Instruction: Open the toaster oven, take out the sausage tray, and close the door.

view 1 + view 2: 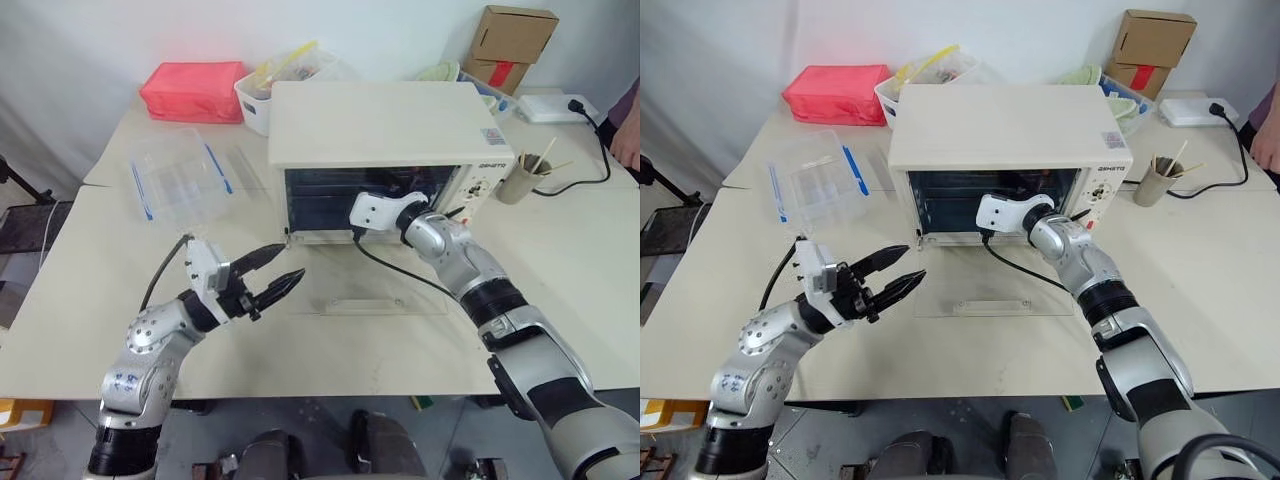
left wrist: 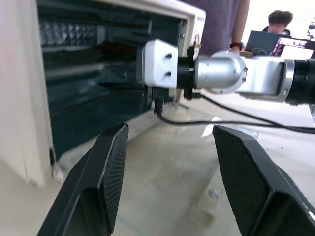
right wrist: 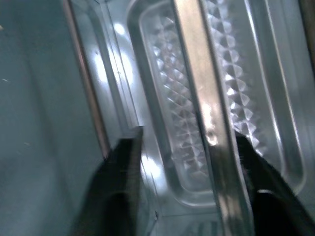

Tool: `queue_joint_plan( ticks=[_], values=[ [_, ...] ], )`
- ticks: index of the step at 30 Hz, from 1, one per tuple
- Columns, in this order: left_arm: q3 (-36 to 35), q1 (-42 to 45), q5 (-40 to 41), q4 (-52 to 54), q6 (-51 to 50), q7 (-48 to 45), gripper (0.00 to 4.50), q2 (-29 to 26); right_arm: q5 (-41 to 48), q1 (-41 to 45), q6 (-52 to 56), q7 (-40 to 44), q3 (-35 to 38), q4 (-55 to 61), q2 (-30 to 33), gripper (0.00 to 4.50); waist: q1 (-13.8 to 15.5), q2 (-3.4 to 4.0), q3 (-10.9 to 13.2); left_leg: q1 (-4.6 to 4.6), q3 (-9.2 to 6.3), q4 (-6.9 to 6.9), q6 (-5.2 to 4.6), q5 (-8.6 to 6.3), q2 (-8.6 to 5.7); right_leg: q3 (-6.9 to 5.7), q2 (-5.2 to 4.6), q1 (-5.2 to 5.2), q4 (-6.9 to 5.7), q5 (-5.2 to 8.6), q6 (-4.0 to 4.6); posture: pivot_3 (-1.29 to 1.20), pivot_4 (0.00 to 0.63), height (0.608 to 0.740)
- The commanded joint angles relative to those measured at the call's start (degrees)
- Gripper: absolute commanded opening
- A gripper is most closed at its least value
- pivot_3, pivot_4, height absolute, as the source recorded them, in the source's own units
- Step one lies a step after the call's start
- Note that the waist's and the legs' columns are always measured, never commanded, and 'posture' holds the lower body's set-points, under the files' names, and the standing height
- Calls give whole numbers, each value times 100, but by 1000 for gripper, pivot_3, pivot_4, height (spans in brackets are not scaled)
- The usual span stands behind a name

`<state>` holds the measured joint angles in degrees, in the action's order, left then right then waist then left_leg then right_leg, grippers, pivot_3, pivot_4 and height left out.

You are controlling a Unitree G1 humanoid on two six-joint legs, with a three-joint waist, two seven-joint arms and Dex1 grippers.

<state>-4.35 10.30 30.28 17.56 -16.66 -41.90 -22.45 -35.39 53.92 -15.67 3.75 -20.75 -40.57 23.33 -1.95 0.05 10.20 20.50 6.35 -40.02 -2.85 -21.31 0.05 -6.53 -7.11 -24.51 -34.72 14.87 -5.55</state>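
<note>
The cream-white toaster oven (image 1: 380, 125) stands at the middle back of the table. Its glass door (image 1: 360, 300) lies folded down flat in front of it. My right arm reaches into the oven's open mouth. In the right wrist view my right gripper (image 3: 189, 147) is open, its fingers either side of a shiny metal strip (image 3: 206, 113). That strip looks like the sausage tray's rim, lying before a diamond-ridged metal surface. My left gripper (image 1: 292, 261) hovers open and empty in front of the oven's left corner, above the table.
A clear plastic container with blue clips (image 1: 180, 180) lies left of the oven. Behind it are a red bag (image 1: 195, 90) and a white bin (image 1: 262, 100). A cup of sticks (image 1: 520, 180), a black cable, a power strip (image 1: 560, 108) and a person's hand (image 1: 628, 140) are on the right.
</note>
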Motion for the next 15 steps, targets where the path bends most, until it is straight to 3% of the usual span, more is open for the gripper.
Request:
queue_joint_plan(
  ticks=[1, 2, 4, 9, 15],
  values=[
    [275, 581, -109, -501, 156, -198, 2897, 141, -16, 95, -2, -16, 6, 116, -1, 458, 6, 1, 0, 0, 1, 0, 0, 0, -1, 0, 2, 0, 1, 0, 0, 0, 150, 740],
    [316, 770, -138, -681, 166, -195, 2897, 192, -14, 94, 3, -15, -1, 125, -7, 174, 13, 0, 0, 0, 1, 0, 1, 1, -1, 0, 5, 0, 0, 0, 0, 0, 150, 740],
    [362, 1250, -218, -1154, 263, -285, 2897, 289, -25, 98, 14, -16, 3, 179, -11, 20, 11, -5, -3, 0, 1, -2, -1, 2, -1, -1, 8, 4, 2, 0, -1, 0, 150, 740],
    [63, 2287, -1, -2181, 250, -367, 2897, 485, -34, 48, 52, 87, 64, 545, 64, 2, 9, -5, -2, 0, 2, 1, 3, 4, 11, -5, 30, 3, 8, 0, -1, 0, 150, 740],
    [-318, 2684, 354, -2575, 151, -673, 2897, 409, -6, -389, 183, 451, 118, 1516, 265, 2, 6, -4, -2, 12, -8, 11, 6, 2, 20, -15, 41, -8, 15, 0, -1, 0, 150, 740]
  ],
)
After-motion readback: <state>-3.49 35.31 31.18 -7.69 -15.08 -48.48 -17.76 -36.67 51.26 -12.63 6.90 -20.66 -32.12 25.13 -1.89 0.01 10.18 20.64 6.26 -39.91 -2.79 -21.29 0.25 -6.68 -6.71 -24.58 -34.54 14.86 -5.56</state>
